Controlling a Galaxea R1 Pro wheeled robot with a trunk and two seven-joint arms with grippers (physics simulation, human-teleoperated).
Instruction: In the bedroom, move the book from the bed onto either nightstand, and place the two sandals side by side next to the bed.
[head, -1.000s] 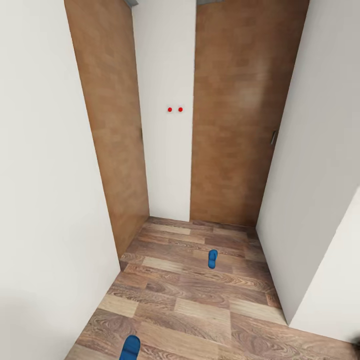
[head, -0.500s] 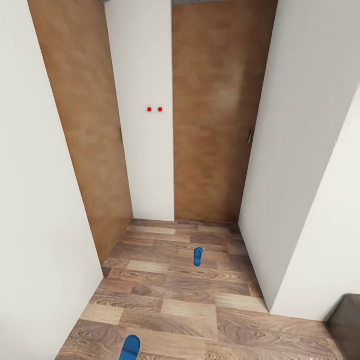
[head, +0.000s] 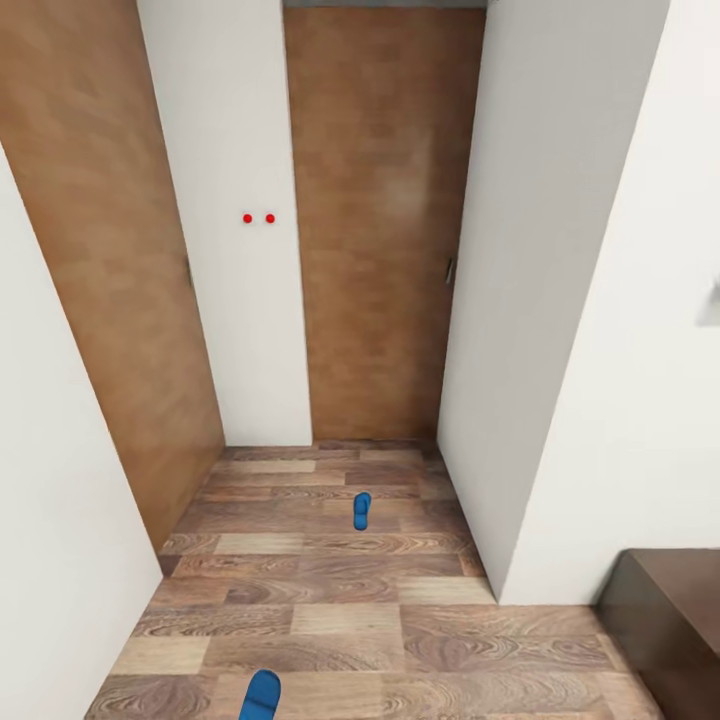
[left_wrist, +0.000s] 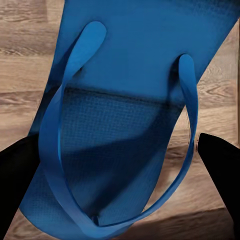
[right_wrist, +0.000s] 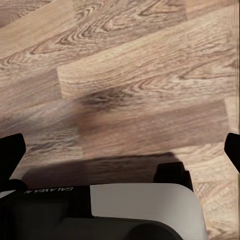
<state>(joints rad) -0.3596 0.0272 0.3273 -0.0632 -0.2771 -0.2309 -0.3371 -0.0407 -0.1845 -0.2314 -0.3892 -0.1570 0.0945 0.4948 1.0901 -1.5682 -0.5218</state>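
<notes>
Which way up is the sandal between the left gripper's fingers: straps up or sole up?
Straps up: in the left wrist view, the sandal shows its blue straps arching over the footbed.

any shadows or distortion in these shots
Head view: the white walls lean outward, wide-angle stretch. Left wrist view: a soft shadow band crosses the bright blue flat sandal. Right wrist view: a dark shadow lies on the brown wood-plank floor.

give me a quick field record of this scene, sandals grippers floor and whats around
held sandal: blue, between the left gripper fingers, above the floor
other sandal: flat on the wood floor, in the corridor
right gripper: open, nothing between the fingers
surroundings: white walls, two brown doors, dark furniture corner
</notes>
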